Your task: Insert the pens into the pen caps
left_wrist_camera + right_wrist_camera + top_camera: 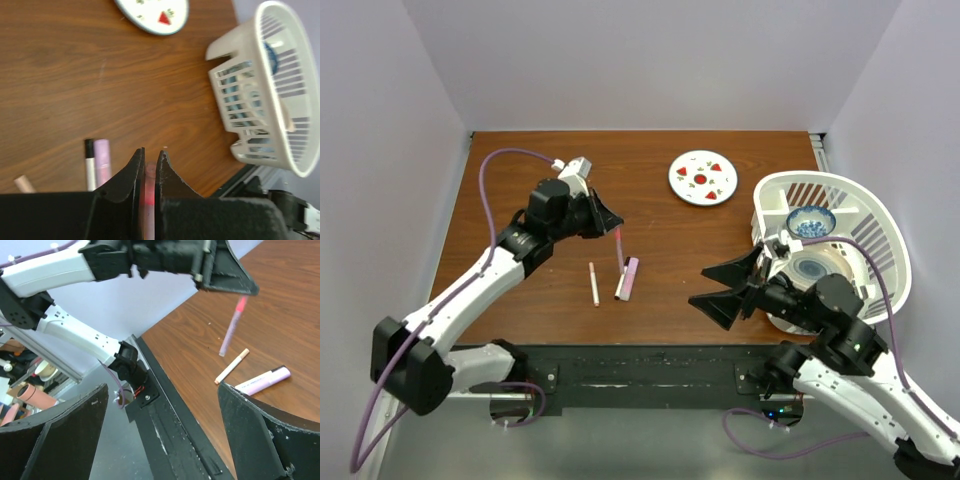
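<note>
A thin pen [620, 250], pale with a red upper end, hangs nearly upright over the middle of the table [660, 230]. The left gripper [618, 226] is clenched on its red top. Its lower tip is clear of the wood.

Lower than that tip lies the pink marker [631, 275], with a white pen [90, 167] with a dark end pressed along its side. Any print on them is too small to read. A pale stick [593, 284] lies near them on the left, apart from both.

The right gripper [697, 286] hovers to the right of the marker, jaws spread wide and holding nothing.

Farther back sits a round white plate [692, 190] with red marks. At the right edge, a white slatted basket [880, 215] holds a blue-patterned bowl [811, 222].
</note>
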Available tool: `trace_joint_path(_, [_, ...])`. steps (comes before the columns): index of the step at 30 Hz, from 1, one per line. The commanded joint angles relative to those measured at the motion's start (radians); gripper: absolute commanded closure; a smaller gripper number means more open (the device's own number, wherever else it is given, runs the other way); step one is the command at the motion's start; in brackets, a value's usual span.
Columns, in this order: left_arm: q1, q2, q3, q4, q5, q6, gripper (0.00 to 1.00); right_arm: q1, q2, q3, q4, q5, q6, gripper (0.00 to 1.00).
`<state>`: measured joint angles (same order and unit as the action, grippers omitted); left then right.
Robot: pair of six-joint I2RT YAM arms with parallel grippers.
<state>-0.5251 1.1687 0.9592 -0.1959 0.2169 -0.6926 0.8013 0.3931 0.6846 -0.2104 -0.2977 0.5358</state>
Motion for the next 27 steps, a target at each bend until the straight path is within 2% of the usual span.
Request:
trace_joint_path(1, [0.037, 0.075, -0.055, -0.011, -0.027, 0.07, 1.0, -0.001, -0.013, 0.038, -0.109, 0.061, 0.004, 0.04])
trace_joint_path(5, [0.045, 0.159, -0.094, 0.015, -0.103, 0.074, 1.0, -0.001, 0.007, 0.058, -0.118, 0.062, 0.015, 0.02])
trace_joint_path(11, [0.05, 0.29, -0.103, 0.033, -0.096, 0.085, 1.0, -0.001, 0.001, 0.059, -0.124, 0.083, 0.02, 0.01])
trace_joint_path(20, [0.05, 0.384, -0.105, 0.044, -0.113, 0.082, 0.98, -0.001, 0.0, 0.084, -0.165, 0.14, 0.033, 0.01])
trace_joint_path(23, [0.05, 0.384, -0.089, 0.014, -0.111, 0.085, 0.77, -0.001, 0.006, 0.108, -0.199, 0.164, 0.046, 0.01])
trace_joint_path(24, [0.05, 0.378, -0.083, 0.001, -0.113, 0.088, 0.65, -0.001, 0.006, 0.115, -0.213, 0.17, 0.049, 0.01])
trace_joint_path(26, [0.05, 0.339, -0.062, -0.039, -0.125, 0.097, 0.52, -0.001, 0.003, 0.131, -0.225, 0.18, 0.061, 0.01])
trace_joint_path(27, [0.051, 0.318, -0.057, -0.049, -0.126, 0.108, 0.49, -0.001, -0.002, 0.138, -0.233, 0.187, 0.064, 0.01])
